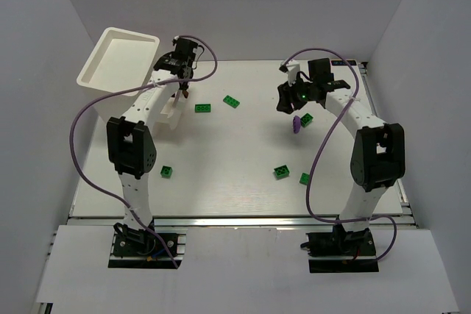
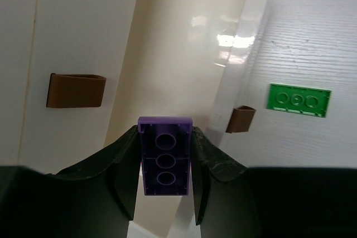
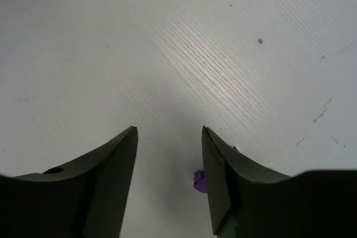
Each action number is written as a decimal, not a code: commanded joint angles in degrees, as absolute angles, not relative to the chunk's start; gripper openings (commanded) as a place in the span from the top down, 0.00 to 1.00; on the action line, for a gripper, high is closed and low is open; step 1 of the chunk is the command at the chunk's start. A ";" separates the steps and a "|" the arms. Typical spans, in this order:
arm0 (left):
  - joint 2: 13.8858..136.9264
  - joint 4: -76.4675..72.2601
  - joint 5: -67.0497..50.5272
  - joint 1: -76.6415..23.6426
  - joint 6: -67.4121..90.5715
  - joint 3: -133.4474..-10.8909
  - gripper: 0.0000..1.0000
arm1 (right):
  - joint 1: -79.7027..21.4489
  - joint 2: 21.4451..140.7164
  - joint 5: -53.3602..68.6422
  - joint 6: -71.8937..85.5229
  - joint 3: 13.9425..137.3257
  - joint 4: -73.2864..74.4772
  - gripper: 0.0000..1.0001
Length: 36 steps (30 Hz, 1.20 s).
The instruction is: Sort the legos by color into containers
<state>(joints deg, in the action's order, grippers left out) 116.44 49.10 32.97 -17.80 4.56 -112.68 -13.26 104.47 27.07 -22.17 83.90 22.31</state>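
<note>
White table (image 1: 221, 154); left pincer (image 2: 165, 129) grips purple lego (image 2: 165, 160); right pincer (image 3: 169, 130) wide, half-hiding possible lego (image 3: 198, 180).

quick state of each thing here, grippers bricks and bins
left gripper, shut on purple lego
right gripper, open, holding nothing
second purple lego, loose on table by right gripper
green legos, loose on table
tall bin, open, looks empty
</note>
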 commanded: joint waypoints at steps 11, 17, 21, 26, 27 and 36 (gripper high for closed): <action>113.82 48.96 28.31 -17.13 6.42 -117.51 0.19 | -12.92 109.68 11.18 -15.91 90.08 22.50 0.12; 103.64 42.91 12.32 -17.67 7.47 -110.23 0.25 | -12.75 112.24 2.47 -15.30 93.08 28.29 0.20; 94.15 36.57 5.28 -17.67 10.28 -100.13 0.30 | -12.66 109.69 2.11 -15.29 91.15 32.60 0.31; 85.36 32.27 -2.52 -17.67 14.50 -88.17 0.28 | -12.92 105.48 3.51 -14.42 87.72 35.59 0.43; 84.21 31.73 -2.81 -17.67 14.85 -86.59 0.28 | -12.92 105.21 3.69 -13.72 87.19 35.94 0.44; 79.02 30.41 -2.99 -17.67 16.96 -78.31 0.26 | -12.92 102.30 7.03 -9.58 79.73 39.29 0.47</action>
<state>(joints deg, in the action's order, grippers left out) 81.23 31.90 -1.30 -17.72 15.86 -78.46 -12.86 104.03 5.26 -11.90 81.80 37.52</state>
